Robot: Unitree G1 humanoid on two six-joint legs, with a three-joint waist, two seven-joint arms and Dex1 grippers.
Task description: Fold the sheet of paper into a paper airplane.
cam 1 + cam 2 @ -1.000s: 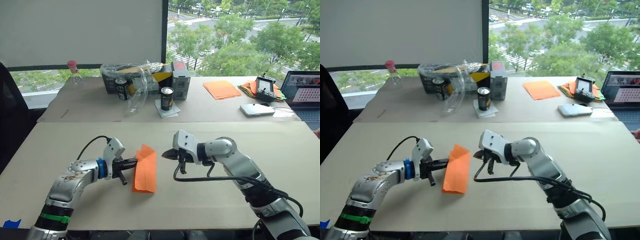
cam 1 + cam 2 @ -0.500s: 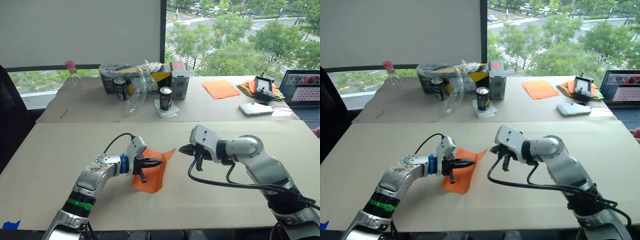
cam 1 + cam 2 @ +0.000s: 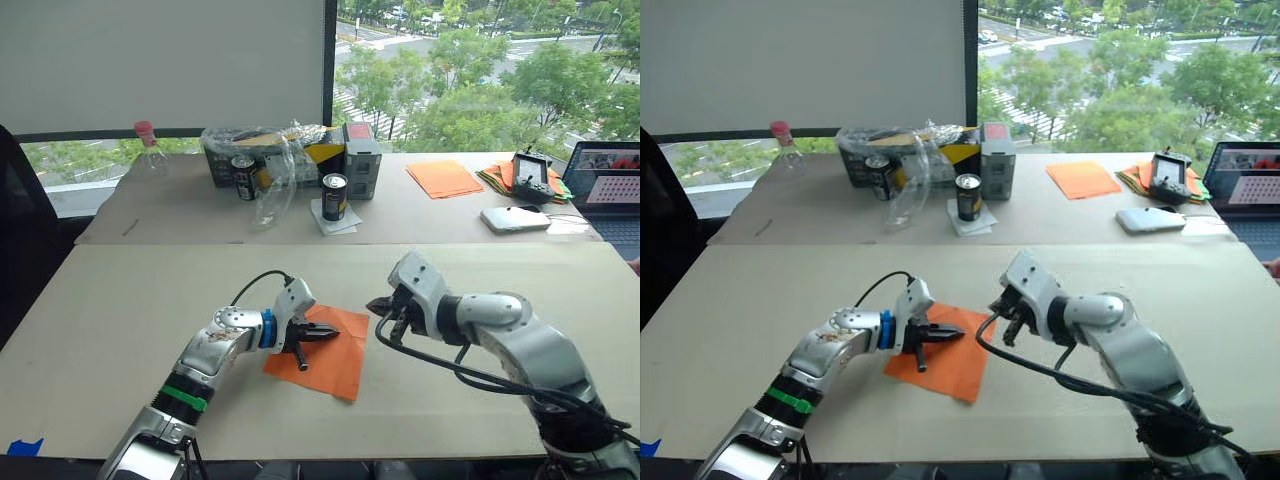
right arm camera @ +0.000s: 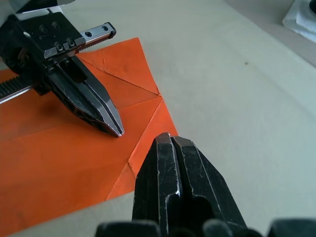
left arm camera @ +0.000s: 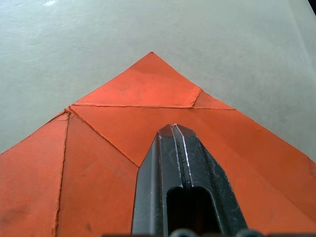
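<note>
The sheet of paper (image 3: 325, 350) lies flat and unfolded on the near table (image 3: 120, 330), just below centre of the left eye view, w/ crease lines across it and its corner nearest the right arm marked by diagonal creases; left gripper (image 3: 334, 336) sits over the sheet's middle, fingers pressed together w/ nothing between them, tip low over the orange surface, contact can't be told; in the left wrist view its closed fingers (image 5: 180, 163) point toward the sheet's creased corner; right gripper (image 3: 374, 307) is at the sheet's upper right edge, also pinched closed and empty, tip just beside the paper's corner; right wrist view shows its fingers (image 4: 173, 177) over the sheet's edge w/ the left gripper opposite, apart from it; far table (image 3: 430, 215) across the upper half carries a neat stack of orange sheets (image 3: 443, 179) at upper right, a mixed orange-and-green pile (image 3: 500, 177) beside it w/ a black controller (image 3: 528, 175) on top, a white device (image 3: 514, 218), a laptop (image 3: 610, 185) at the right edge; at upper centre a can (image 3: 334, 197) on a napkin, a 2nd can (image 3: 242, 177), a crate (image 3: 290, 150) w/ clear plastic, a bottle (image 3: 148, 147) w/ pink cap at upper left.
</note>
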